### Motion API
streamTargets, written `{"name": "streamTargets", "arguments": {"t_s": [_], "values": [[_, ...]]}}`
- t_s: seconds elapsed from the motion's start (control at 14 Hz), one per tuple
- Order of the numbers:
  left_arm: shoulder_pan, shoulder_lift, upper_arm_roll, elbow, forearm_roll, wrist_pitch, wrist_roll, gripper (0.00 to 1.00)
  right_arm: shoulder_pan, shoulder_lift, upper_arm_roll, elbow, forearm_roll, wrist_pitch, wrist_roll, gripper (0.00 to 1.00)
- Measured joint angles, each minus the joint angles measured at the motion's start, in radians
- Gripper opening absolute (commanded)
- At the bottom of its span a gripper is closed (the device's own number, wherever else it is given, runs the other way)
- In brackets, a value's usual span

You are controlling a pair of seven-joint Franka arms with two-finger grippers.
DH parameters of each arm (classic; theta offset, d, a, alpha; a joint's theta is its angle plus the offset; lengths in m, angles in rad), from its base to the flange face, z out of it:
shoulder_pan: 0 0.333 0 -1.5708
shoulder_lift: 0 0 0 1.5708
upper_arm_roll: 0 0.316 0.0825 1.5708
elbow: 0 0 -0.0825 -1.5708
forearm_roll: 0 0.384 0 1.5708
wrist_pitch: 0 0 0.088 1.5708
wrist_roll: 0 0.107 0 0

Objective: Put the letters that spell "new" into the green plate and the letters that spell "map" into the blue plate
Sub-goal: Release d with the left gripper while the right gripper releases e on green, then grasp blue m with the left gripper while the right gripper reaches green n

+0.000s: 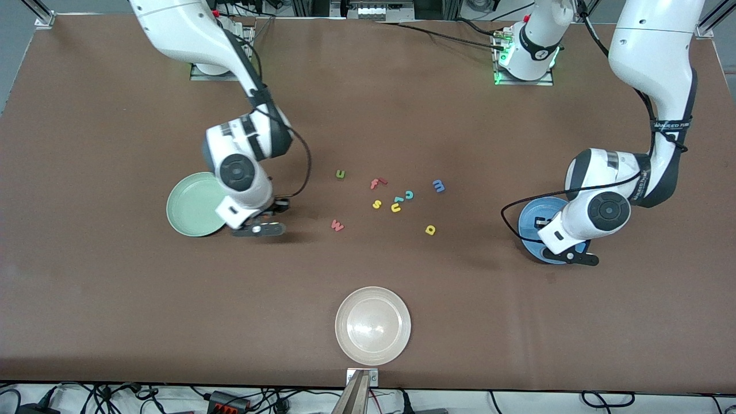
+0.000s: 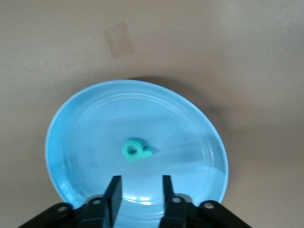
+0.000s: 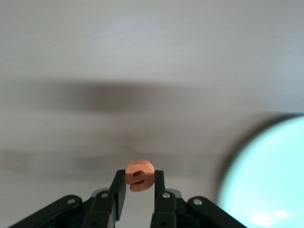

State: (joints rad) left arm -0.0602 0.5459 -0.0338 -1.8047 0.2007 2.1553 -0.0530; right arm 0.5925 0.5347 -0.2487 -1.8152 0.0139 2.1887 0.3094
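My right gripper [image 3: 139, 186] is shut on the orange "e" [image 3: 139, 175] and hangs over the table beside the green plate [image 1: 192, 204], whose rim [image 3: 270, 180] shows in the right wrist view. My left gripper [image 2: 139, 189] is open over the blue plate [image 2: 95, 123], and the teal "p" [image 2: 135, 149] lies in that plate clear of the fingers. On the table between the plates lie the olive "n" [image 1: 340, 173], the pinkish-red "w" [image 1: 337, 225], the blue "m" [image 1: 439, 186] and the yellow "a" [image 1: 430, 230].
A red "f" [image 1: 378, 183], a yellow "s" [image 1: 376, 203], a teal "c" [image 1: 409, 194] and a yellow "u" [image 1: 395, 208] lie clustered among the task letters. A cream-white plate [image 1: 373, 325] sits near the table's front edge.
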Motion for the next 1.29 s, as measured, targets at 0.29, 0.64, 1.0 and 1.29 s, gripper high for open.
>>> {"name": "streamTargets", "arguments": {"t_s": [0.29,0.64,1.0,1.29], "values": [[0.001,-0.032,-0.044,0.008,-0.077,-0.046,-0.039,1.00,-0.076,-0.058,-0.087,-0.009,0.000,-0.167,-0.112,0.06],[-0.010,-0.104,-0.236,-0.028,-0.196,-0.100,-0.480,1.00,-0.132,-0.061,-0.088,-0.100,0.000,-0.157,-0.120,0.08],[-0.091,-0.095,-0.306,-0.173,-0.196,0.087,-0.763,0.76,-0.141,-0.012,-0.087,-0.113,0.000,-0.086,-0.120,1.00],[-0.115,-0.048,-0.306,-0.276,-0.196,0.291,-0.783,0.60,-0.132,-0.035,-0.069,-0.085,0.005,-0.093,-0.117,1.00]]}}
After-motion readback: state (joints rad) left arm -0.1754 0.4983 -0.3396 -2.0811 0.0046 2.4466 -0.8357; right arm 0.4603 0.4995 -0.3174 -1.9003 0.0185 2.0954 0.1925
